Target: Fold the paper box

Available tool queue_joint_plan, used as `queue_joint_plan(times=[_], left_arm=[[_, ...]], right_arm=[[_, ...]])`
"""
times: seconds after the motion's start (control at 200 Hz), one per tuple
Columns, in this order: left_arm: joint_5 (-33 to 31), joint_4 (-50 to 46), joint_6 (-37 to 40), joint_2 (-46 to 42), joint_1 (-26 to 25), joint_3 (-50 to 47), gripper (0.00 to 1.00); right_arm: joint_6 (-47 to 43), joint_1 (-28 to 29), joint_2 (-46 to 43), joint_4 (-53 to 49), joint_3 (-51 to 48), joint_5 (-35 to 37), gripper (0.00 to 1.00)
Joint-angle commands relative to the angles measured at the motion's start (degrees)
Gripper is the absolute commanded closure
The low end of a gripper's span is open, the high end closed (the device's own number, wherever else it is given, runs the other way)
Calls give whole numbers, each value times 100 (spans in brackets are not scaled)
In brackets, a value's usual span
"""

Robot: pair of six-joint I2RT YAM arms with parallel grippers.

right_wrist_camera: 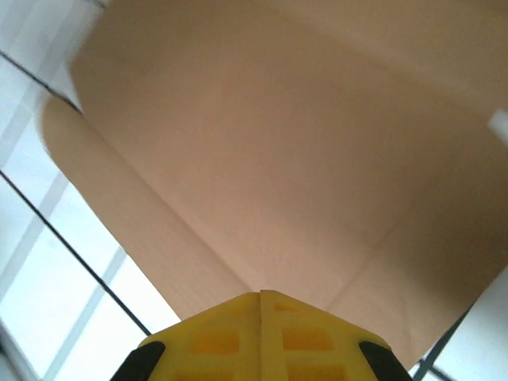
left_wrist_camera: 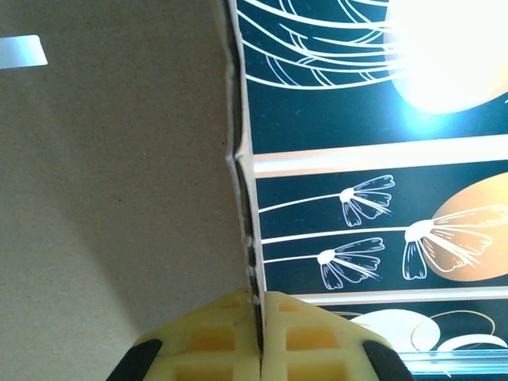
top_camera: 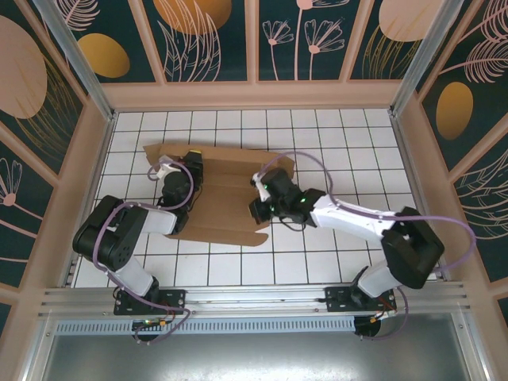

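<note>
Seeing a plain brown die-cut cardboard paper box point(top_camera: 226, 178) lying opened out on the white tiled desk point(top_camera: 333, 135), sitting left of centre in the overhead view, with a rounded flap poking out at its 5 o'clock corner. Finding the yellow-fingered left claw point(left_wrist_camera: 259, 305) pressed together and pinching an edge of that cardboard near the sheet's 10 o'clock corner, the thin edge running straight into the seam between the tips. Finding the yellow right claw point(right_wrist_camera: 260, 298) pressed together as well, sitting at the 3 o'clock end with its tips right up against a creased panel; not managing to tell whether any cardboard is being caught there. Noticing a small pale slot point(left_wrist_camera: 20, 51) cut through the sheet. Noting purple cables point(top_camera: 357, 209) trailing along both arms, dark teal wall panels point(top_camera: 214, 40) printed with pale flowers and orange discs enclosing the desk, and a metal rail point(top_camera: 254, 295) crossing at 6 o'clock.
</note>
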Motion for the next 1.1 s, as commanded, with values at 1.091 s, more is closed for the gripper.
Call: queue_joint_plan(times=[1.091], left_arm=[[-231, -1625, 1222, 106, -132, 875, 100]], right_arm=[[-141, -1440, -329, -313, -389, -733, 97]])
